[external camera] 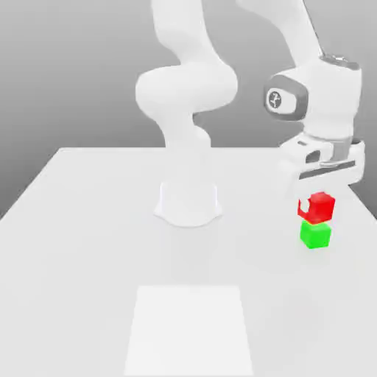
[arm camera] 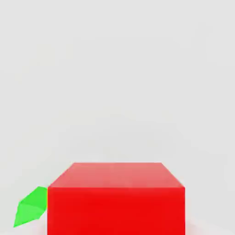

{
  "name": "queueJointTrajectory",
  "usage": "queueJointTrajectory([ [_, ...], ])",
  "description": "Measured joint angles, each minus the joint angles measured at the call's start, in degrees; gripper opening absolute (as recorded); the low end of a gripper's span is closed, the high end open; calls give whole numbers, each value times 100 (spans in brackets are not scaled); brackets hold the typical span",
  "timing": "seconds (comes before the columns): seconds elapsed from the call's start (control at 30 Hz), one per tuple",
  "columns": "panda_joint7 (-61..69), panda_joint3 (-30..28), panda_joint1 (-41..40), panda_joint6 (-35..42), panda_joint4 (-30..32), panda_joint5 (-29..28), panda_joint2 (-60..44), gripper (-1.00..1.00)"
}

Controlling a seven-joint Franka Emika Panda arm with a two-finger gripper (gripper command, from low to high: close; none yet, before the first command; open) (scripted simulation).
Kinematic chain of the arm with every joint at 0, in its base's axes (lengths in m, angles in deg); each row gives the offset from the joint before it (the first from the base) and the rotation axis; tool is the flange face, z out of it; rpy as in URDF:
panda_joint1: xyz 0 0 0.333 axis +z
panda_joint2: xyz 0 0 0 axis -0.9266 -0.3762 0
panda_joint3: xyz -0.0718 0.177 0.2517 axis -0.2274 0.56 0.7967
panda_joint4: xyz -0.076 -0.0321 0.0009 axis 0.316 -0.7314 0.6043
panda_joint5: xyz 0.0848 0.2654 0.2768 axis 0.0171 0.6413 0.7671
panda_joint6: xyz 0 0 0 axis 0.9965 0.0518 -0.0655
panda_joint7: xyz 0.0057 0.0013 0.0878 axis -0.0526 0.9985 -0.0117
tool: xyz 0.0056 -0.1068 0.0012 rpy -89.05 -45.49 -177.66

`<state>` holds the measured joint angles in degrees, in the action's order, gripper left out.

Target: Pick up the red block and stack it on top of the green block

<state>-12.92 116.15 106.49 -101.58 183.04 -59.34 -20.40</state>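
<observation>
The white two-finger gripper point(external camera: 317, 208) is clamped on the small glossy red cube point(external camera: 320, 208), carried just above the small bright green cube point(external camera: 316, 235) near the white table's point(external camera: 88, 243) edge; square both cubes' faces, lower slowly, release only once seated.

From the exterior view I cannot make out the fingertips of the gripper point(external camera: 315, 197): white pads merge with the pale table point(external camera: 88, 243), and the red block point(external camera: 319, 207) covers part of them. I cannot tell whether the red block touches the green block point(external camera: 316, 235) beneath it or hangs just above; the green top face is hidden. The arm's upper links run off the top edge. In the hand view the red block point(arm camera: 116, 204) is cut off by the lower edge, and it hides nearly all of the green block point(arm camera: 31, 207), leaving one corner showing.
</observation>
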Motion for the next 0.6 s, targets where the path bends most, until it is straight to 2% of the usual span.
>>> queueJointTrajectory([
  [0.13,-27,268,274,-115,-4,3,-109,-100],
  [0.43,-345,528,-71,-740,-21,-480,-722,-100],
  [0.6,-653,620,-285,-1100,-20,-932,-1115,-100],
])
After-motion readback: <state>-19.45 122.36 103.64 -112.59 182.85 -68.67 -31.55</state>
